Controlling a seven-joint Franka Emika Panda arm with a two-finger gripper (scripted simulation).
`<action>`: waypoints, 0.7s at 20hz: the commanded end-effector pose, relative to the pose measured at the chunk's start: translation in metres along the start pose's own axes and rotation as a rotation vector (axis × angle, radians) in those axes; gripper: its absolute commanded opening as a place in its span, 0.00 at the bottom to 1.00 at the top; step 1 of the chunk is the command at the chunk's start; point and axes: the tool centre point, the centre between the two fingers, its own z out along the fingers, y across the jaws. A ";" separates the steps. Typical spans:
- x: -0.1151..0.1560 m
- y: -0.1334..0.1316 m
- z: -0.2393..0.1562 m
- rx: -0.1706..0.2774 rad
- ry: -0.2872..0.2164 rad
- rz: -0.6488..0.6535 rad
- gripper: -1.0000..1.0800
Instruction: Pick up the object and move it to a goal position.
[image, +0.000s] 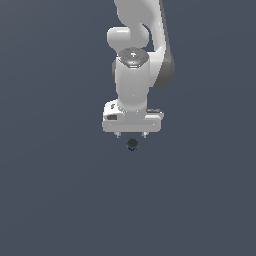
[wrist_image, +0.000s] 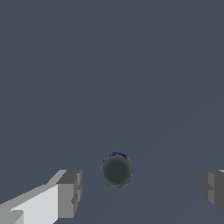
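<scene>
The object (image: 132, 144) is a tiny, roundish, near-black can with a faint blue rim, lying on the flat grey ground. It sits just below the white gripper (image: 131, 134) in the exterior view, centred between the two short fingertips. In the wrist view the object (wrist_image: 116, 170) appears as an upright can with a round, dark top between the grey pads (wrist_image: 70, 194), which stand far apart on either side without touching it. The gripper (wrist_image: 141, 190) is open and holds nothing.
Uniform dark grey-blue ground fills both views. The white arm (image: 134, 60) rises from the gripper toward the top of the exterior view. No other objects, containers or edges are visible.
</scene>
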 end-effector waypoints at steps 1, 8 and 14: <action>0.000 0.000 0.000 0.000 0.000 0.000 0.96; -0.007 0.002 0.006 -0.013 -0.025 -0.017 0.96; -0.009 0.002 0.007 -0.016 -0.030 -0.021 0.96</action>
